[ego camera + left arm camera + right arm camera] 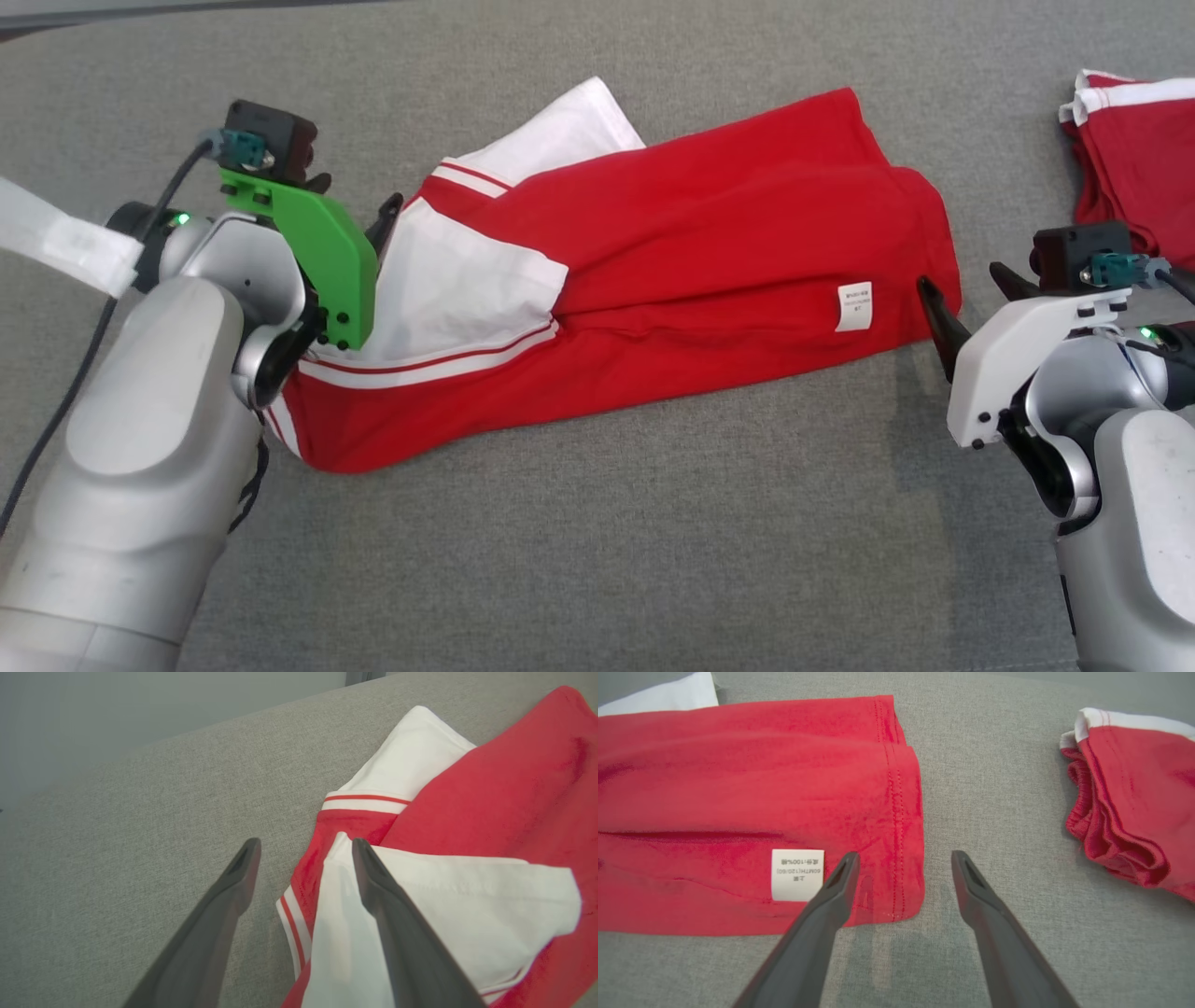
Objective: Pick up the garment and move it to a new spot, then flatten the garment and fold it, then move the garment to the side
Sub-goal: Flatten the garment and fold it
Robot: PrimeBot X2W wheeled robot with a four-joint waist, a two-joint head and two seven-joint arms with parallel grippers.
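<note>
Here, garment (709, 224) between left gripper (304, 844), right gripper (962, 278)

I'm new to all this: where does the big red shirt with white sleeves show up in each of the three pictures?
Head view: garment lies across the middle.
Left wrist view: garment on the right side, beside the left end effector.
Right wrist view: garment on the left side, its hem by the right end effector.
Shared landmark: its far white sleeve.

The garment (709, 215) is red and white with thin red stripes, the surface (597, 560) plain grey.
</note>
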